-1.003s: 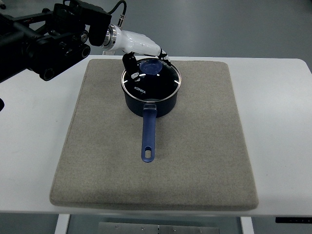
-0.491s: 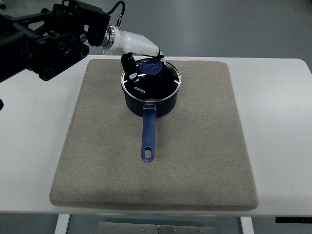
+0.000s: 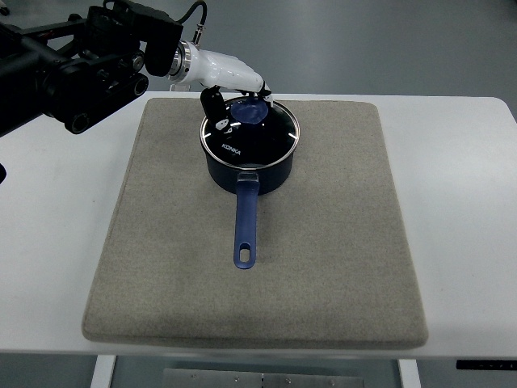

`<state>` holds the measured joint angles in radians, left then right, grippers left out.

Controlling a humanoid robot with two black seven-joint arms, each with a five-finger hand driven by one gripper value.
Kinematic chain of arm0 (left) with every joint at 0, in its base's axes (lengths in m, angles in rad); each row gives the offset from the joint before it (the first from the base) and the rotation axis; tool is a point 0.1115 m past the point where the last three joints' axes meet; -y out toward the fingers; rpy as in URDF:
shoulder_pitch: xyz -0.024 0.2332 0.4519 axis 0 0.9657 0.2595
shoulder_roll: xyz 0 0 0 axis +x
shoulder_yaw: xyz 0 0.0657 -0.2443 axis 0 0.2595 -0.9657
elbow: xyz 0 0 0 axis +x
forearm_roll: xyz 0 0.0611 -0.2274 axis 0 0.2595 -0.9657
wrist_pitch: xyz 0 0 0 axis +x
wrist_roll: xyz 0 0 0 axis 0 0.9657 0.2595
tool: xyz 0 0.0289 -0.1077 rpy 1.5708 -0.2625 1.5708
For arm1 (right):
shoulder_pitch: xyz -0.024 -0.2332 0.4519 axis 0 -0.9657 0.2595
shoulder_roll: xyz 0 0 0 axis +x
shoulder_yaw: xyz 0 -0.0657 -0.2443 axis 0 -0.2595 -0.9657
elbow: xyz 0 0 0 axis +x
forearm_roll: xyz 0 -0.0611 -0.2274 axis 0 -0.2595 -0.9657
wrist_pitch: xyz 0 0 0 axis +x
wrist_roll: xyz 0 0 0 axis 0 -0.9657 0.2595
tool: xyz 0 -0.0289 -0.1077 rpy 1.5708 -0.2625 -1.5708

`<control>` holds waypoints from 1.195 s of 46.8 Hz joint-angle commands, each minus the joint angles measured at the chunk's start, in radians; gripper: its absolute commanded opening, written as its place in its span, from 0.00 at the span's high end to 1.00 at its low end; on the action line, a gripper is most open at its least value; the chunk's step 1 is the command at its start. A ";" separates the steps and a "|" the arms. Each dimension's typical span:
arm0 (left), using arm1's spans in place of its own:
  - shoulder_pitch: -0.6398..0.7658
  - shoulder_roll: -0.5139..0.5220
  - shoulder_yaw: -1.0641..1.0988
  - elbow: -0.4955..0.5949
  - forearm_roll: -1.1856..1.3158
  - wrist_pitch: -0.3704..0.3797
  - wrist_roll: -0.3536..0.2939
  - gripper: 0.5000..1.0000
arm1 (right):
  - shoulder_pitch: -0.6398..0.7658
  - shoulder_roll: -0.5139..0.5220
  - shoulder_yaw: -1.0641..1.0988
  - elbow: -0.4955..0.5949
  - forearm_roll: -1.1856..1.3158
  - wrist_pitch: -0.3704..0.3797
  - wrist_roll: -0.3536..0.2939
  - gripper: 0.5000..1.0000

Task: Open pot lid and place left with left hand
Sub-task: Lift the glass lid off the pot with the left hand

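A grey-beige fabric mat point(image 3: 323, 267) covered the white table point(image 3: 468, 242), and just above the frame's centre stood a dark blue saucepan point(image 3: 250, 174) (long handle pointing down-frame). Its glass lid point(image 3: 252, 133) sat on it. At the lid's upper edge, the white-and-black left hand point(image 3: 233, 85) reached the blue knob point(image 3: 248, 113); whether its fingers gripped it could not be told.

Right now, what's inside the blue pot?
I can't tell. The glass lid sits on the pot, and it looks dark with glare, so the inside is hidden. On top, only the blue knob shows, with the left hand reaching around it.
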<state>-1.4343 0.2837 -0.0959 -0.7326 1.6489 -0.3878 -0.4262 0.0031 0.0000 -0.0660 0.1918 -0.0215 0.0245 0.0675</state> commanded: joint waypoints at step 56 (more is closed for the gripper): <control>-0.049 0.081 -0.016 -0.056 0.019 -0.014 0.001 1.00 | 0.000 0.000 0.000 0.000 0.002 0.000 0.000 0.17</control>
<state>-1.4785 0.3334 -0.1118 -0.7636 1.6683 -0.4015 -0.4253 0.0030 0.0000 -0.0660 0.1917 -0.0214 0.0245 0.0675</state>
